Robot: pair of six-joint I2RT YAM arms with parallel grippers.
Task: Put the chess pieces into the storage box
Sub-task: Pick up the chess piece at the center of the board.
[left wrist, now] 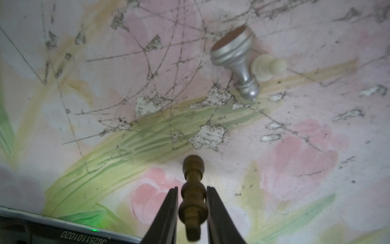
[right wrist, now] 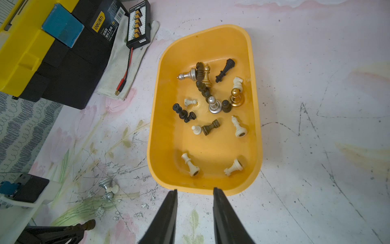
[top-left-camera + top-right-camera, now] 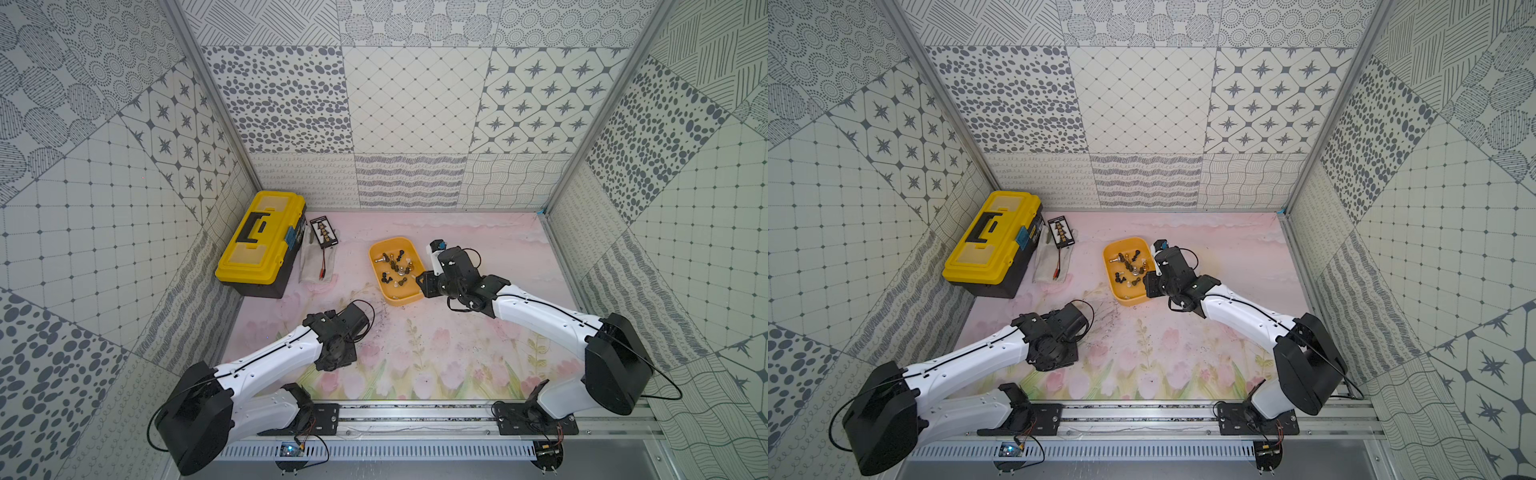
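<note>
– Left wrist view: L pincer (image 1: 191,189) is clamped on a brass piece (image 1: 193,169), gripped round its waist, head poking out past the tips. Where's it going?
– Storage box (image 2: 202,48). The pincer's well away from the box, out to the left beyond its short near end, not over it yet. Can't tell if the piece is clear of the counter (image 2: 316,84), so lift first, then travel.
– Anything in the way?
– R pincer (image 2: 194,190) hangs right at that same near rim, jaws narrowly apart, nothing btw them. I'd bring L in over the long side facing its own arm, high enough to clear the wall.
– Grip OK?
– Round, turned profile, so prob. prone to swivel. Go slow, no wrist twist. Let go low over a bare patch of box floor. The chess pieces (image 2: 214,104) inside crowd the middle, & a fall onto them could bounce it out.
– Then?
– Silver piece (image 2: 105,183) & cream pawn (image 2: 114,188) lie touching each other outside the box, off its near corner. Those look next.
</note>
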